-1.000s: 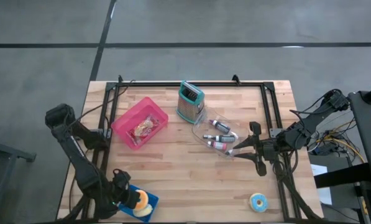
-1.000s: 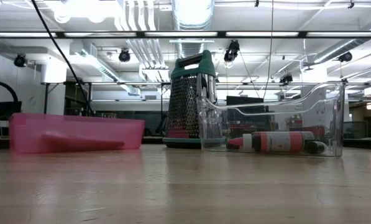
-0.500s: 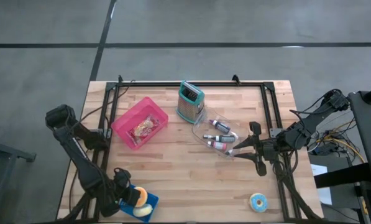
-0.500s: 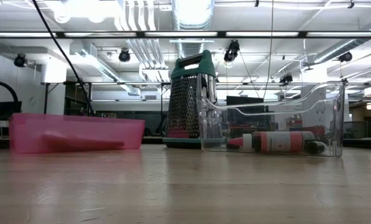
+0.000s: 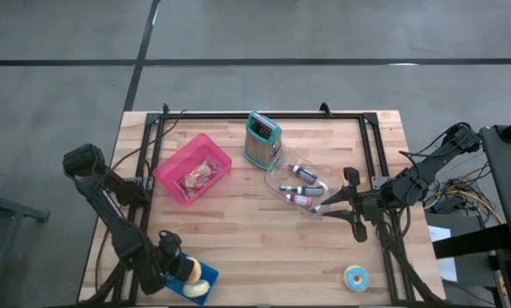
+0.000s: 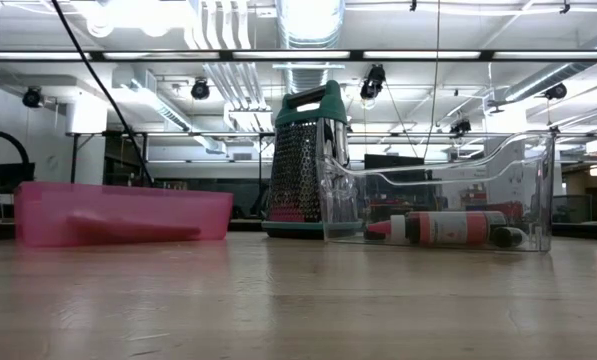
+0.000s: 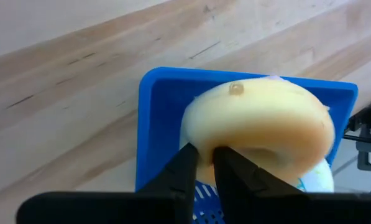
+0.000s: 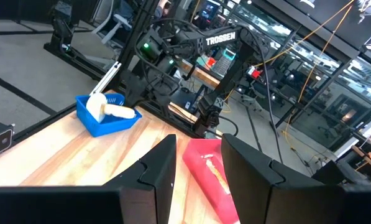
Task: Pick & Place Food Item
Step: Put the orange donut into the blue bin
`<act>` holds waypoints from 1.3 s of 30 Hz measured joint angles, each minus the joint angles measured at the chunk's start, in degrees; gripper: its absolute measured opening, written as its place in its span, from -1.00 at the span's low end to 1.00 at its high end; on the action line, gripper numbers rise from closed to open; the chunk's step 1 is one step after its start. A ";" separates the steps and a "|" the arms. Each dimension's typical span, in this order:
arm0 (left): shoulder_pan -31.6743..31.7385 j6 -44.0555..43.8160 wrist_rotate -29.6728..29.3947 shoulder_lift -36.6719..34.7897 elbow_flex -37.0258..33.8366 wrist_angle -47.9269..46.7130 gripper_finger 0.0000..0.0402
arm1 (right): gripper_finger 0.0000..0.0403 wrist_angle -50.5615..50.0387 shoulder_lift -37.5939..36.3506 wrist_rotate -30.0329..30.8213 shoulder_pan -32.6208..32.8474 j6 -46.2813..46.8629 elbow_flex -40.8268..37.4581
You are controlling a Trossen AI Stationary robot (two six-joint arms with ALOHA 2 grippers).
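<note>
The left gripper [image 5: 176,272] sits over the blue tray [image 5: 205,281], so from above much of the tray and the food in it is covered. The tray sits at the table's [image 5: 255,257] front edge, near the left corner. In the left wrist view the tray [image 7: 160,118] is cut off at the bottom of the picture. The low view shows neither arm and not the blue tray.

The middle of the table, between the blue tray and the donut [image 5: 355,277], is bare wood with room to move. Behind that bare wood, farther from the blue tray, stand the pink bin [image 5: 193,168], the grater [image 5: 261,139] and the clear box [image 5: 300,190] with small bottles [image 5: 302,173] in it. The donut with blue icing lies at the front edge too, well apart from the blue tray, toward the right corner.

The left gripper's fingers [image 7: 184,171] are narrow and pinch the edge of a pale yellow bun [image 7: 263,130] that is being lowered into the blue tray.

The right gripper [image 5: 325,207] waits just beside the clear box, far from the blue tray. Its fingers [image 8: 157,168] are partly apart and hold nothing.
</note>
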 joint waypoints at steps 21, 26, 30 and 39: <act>0.00 -1.28 1.26 0.00 -3.68 6.68 -0.72 | -0.39 0.01 0.02 -0.01 0.00 -0.02 -0.02; 0.00 -1.41 1.25 0.00 -3.68 6.68 -0.66 | -0.39 0.01 0.00 0.01 0.00 -0.02 -0.01; 0.00 -1.51 1.24 0.00 -3.68 6.74 -0.49 | -0.39 0.01 0.00 -0.01 0.02 0.00 0.00; 0.00 -1.51 1.22 0.00 -3.68 7.16 -0.16 | -0.39 0.01 0.00 -0.01 0.00 0.00 0.00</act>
